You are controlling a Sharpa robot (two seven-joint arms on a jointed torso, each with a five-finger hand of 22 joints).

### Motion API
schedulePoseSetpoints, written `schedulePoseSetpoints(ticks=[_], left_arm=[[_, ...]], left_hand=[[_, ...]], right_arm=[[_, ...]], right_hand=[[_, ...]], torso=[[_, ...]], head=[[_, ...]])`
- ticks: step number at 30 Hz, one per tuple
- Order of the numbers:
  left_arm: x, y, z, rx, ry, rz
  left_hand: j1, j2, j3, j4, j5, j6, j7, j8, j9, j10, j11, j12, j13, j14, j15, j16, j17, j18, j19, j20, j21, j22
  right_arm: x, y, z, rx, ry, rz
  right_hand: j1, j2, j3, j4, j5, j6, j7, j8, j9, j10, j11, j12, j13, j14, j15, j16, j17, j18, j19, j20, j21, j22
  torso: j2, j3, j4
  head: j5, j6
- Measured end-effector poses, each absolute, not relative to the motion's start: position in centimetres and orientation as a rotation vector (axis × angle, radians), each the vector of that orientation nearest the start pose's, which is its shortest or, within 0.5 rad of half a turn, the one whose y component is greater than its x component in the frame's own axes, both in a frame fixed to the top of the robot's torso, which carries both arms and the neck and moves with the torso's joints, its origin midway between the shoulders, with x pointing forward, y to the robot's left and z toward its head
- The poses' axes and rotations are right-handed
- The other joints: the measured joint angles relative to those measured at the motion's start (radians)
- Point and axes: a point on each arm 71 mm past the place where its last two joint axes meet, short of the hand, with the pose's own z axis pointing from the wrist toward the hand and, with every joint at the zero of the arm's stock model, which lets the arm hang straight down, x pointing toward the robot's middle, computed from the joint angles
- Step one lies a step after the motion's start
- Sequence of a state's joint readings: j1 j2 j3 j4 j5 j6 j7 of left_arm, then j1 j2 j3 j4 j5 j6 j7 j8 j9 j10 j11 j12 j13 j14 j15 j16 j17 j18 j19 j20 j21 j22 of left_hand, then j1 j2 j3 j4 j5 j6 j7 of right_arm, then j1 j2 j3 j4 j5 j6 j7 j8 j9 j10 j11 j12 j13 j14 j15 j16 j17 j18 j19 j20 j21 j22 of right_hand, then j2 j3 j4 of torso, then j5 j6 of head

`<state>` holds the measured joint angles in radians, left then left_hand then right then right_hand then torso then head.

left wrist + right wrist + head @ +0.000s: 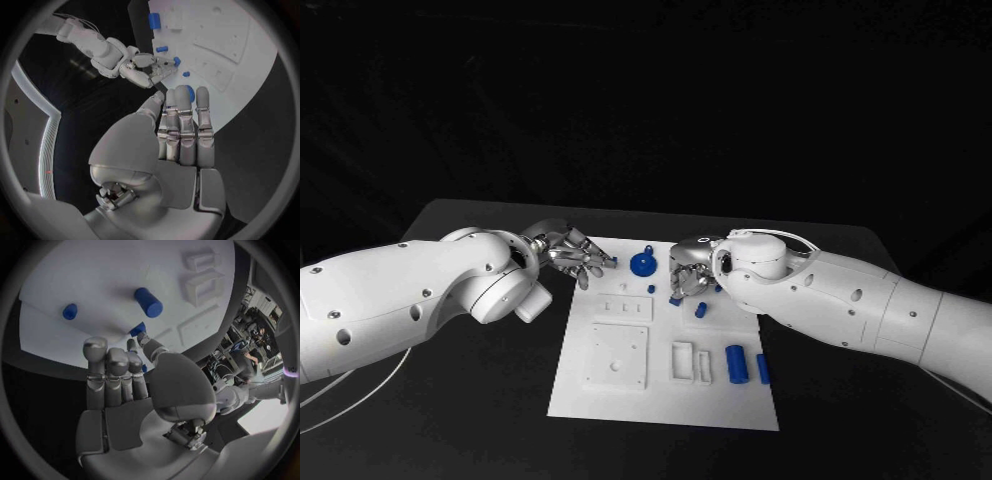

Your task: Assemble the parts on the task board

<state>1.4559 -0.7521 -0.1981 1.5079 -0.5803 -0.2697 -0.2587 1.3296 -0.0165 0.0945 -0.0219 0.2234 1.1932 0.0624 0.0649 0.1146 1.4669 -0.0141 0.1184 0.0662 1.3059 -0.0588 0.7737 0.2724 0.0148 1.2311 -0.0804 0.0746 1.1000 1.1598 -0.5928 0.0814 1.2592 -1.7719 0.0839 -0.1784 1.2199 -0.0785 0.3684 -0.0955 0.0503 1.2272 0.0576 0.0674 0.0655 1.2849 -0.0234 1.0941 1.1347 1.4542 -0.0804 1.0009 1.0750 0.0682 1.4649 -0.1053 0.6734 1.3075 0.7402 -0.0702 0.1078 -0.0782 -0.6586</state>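
Hovering over the far end of the white board (668, 345), both hands are working close together on the black table (473, 400). The right hand (689, 268) is reaching down near the board's far middle, and the right wrist view suggests it is pinching a small blue piece (137, 329) between thumb and a finger while the rest of the fingers are lying straight and side by side; I am judging that as a hold, not a certainty. The left hand (567, 252) is sitting at the board's far left corner with its fingers extended together and nothing visible in them, so it is reading as empty. A round blue knob (643, 263) is standing between the two hands near the far edge, a short blue peg (701, 310) is lying just beside the right hand, and a blue cylinder (736, 362) and a blue bar (763, 369) are lying near the right edge. To do this step well, the right hand should probably be keeping the piece upright and lowering it slowly. The right wrist is hiding the spot beneath the hand in the head view, and which socket is the target cannot be made out.
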Motion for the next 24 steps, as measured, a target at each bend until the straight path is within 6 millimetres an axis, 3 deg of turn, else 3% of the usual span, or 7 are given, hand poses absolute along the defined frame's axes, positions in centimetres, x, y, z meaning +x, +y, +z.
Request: schedulePoseSetpoints(ticks=[9,15,18,22,24], left_arm=[[50.93,17.62,-14.23,-0.590,1.955,-0.888],[50.93,17.75,-14.24,-0.594,1.955,-0.886],[50.93,17.80,-14.25,-0.595,1.955,-0.885],[50.94,17.86,-14.26,-0.598,1.955,-0.885],[50.94,17.90,-14.27,-0.600,1.955,-0.884]], left_hand=[[0.000,0.000,-0.003,0.003,0.000,0.000,0.000,0.000,0.000,0.000,0.000,0.000,0.000,0.000,0.000,-0.004,0.001,0.000,0.000,0.000,0.000,-0.002],[0.000,0.000,0.000,0.006,0.000,0.000,0.000,0.000,0.000,0.000,0.000,0.000,0.000,0.000,0.000,-0.004,0.002,0.000,0.000,0.000,0.000,-0.002],[0.000,0.000,0.000,0.006,0.000,0.000,0.000,0.000,0.000,0.000,0.000,0.000,0.000,0.000,0.000,-0.004,0.002,0.000,0.000,0.000,0.000,-0.003],[0.000,0.000,0.000,0.006,0.000,-0.002,0.002,0.000,0.000,0.000,0.000,0.000,0.000,0.000,0.000,-0.004,0.002,0.000,0.000,0.000,0.000,-0.004],[0.000,0.000,0.000,0.006,0.000,-0.004,0.004,0.000,0.000,0.000,0.000,0.000,0.000,0.000,0.000,-0.004,0.002,0.000,0.000,0.000,0.000,-0.004]], right_arm=[[52.84,-14.54,-20.10,-0.461,1.861,0.358],[52.68,-14.69,-19.87,-0.442,1.841,0.351],[52.65,-14.85,-19.73,-0.430,1.826,0.352],[52.54,-15.22,-19.46,-0.407,1.796,0.368],[52.42,-15.41,-19.32,-0.402,1.785,0.380]], right_hand=[[-0.010,-0.025,-0.011,0.031,0.000,0.000,0.000,0.000,0.000,-0.001,-0.001,-0.004,0.001,0.003,-0.003,0.000,0.000,0.000,0.000,0.000,0.000,0.000],[-0.043,-0.067,-0.055,0.079,0.000,-0.010,-0.002,0.000,0.000,-0.004,-0.004,-0.010,-0.005,0.003,-0.003,0.000,0.002,0.000,0.000,0.000,0.006,0.000],[-0.021,-0.084,-0.086,0.120,0.000,-0.024,0.002,0.000,0.000,-0.006,-0.005,-0.010,-0.005,0.001,-0.005,0.000,0.006,0.000,0.002,-0.002,0.006,0.000],[0.018,-0.090,-0.080,0.113,0.000,-0.086,0.019,-0.004,-0.003,0.000,0.000,-0.004,0.004,0.001,-0.005,0.017,0.017,0.000,0.002,-0.002,0.027,0.000],[0.060,-0.086,-0.054,0.072,0.009,-0.090,0.024,-0.004,-0.003,0.005,0.005,0.010,0.015,0.001,-0.005,0.025,0.025,0.000,0.002,-0.002,0.040,0.000]], torso=[[0.000,-0.0002,0.0001],[0.000,-0.0001,0.0001],[0.000,0.0000,0.0001],[0.000,0.0000,0.0001],[0.000,0.0000,0.0001]], head=[[-0.001,0.000],[-0.002,0.000],[-0.002,0.001],[-0.002,0.001],[-0.003,0.002]])
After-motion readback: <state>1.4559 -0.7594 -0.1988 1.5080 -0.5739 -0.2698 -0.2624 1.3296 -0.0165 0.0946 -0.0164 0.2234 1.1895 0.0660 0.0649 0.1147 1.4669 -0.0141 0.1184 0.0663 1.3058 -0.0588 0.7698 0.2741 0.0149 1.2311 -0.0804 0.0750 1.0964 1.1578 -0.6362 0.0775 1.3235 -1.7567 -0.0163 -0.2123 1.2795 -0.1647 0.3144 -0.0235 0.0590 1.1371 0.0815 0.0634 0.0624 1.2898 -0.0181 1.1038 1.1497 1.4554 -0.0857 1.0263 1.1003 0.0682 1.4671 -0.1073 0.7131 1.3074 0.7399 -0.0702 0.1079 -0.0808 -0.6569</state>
